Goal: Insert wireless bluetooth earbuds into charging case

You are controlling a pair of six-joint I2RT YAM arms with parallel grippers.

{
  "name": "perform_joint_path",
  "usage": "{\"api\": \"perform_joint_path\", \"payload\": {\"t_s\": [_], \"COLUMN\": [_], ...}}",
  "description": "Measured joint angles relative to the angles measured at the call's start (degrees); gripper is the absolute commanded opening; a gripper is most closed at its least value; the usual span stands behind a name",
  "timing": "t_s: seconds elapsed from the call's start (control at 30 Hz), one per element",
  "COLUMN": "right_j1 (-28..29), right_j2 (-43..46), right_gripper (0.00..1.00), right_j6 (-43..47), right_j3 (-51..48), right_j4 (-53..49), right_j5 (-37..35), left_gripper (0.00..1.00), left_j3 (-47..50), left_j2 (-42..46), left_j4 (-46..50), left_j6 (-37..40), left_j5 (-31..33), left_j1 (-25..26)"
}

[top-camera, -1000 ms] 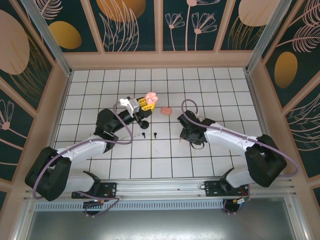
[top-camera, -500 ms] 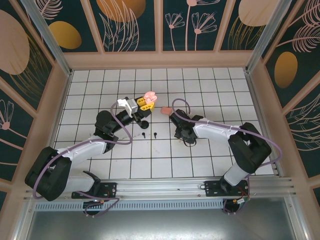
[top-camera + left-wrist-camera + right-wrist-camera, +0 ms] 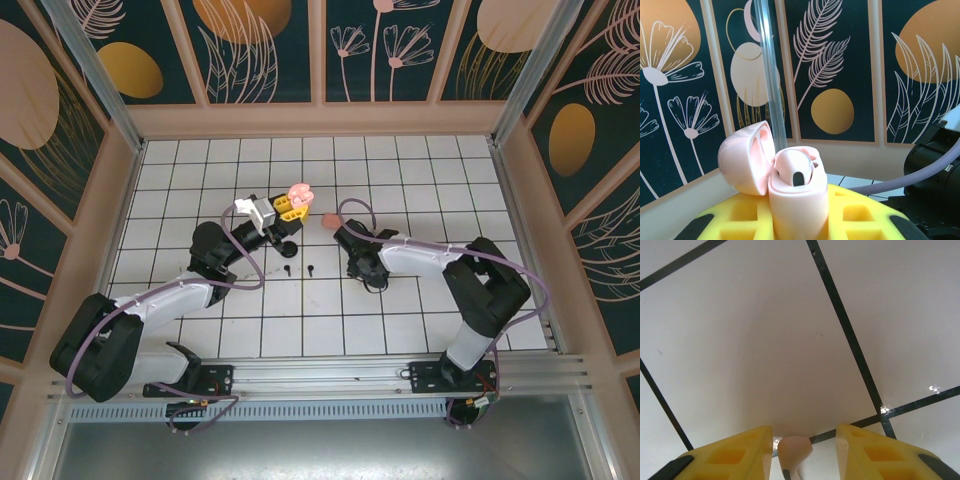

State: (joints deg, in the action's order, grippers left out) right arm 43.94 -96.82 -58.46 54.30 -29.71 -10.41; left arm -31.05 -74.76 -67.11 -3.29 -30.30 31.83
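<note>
The pale pink charging case (image 3: pixel 799 192) stands upright with its lid (image 3: pixel 746 157) swung open, and my left gripper (image 3: pixel 799 220) is shut on its body. One pale pink earbud (image 3: pixel 794 169) sits in a case socket. From above, the case (image 3: pixel 298 191) is held over the table's middle rear. My right gripper (image 3: pixel 804 445) points down at the tiles, open, with another pale pink earbud (image 3: pixel 794 450) lying between its yellow fingers (image 3: pixel 867 452), close to the left one and apart from the right. In the top view my right gripper (image 3: pixel 366 277) is low over the tiles.
Two black earbuds (image 3: pixel 288 268) (image 3: pixel 310 268) lie on the tiles between the arms. A small black round object (image 3: pixel 290 247) sits under my left wrist. A small pink item (image 3: pixel 333 220) lies just right of the held case. Wooden walls ring the tiled floor (image 3: pixel 420 180).
My right arm has swung its wrist left and its fingers have drawn closer together around the pink earbud. My left arm holds the case still.
</note>
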Motion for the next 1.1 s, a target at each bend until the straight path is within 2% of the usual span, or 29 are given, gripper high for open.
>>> {"api": "perform_joint_path", "payload": {"t_s": [0.83,1.1], "right_j1": [0.70,0.96], "right_j2": [-1.20,-1.01], "right_gripper": [0.21,0.20], "right_j6": [0.09,0.04], "right_j3": [0.74,0.74], "right_j4": [0.11,0.61], "right_j5": [-0.70,-1.05], "left_gripper": [0.00,0.00], "left_j3": [0.00,0.00], "left_j2": [0.00,0.00], "left_j4": [0.02,0.02], "left_j6": [0.00,0.00], "left_j5": [0.00,0.00], "left_j1": [0.00,0.00]}}
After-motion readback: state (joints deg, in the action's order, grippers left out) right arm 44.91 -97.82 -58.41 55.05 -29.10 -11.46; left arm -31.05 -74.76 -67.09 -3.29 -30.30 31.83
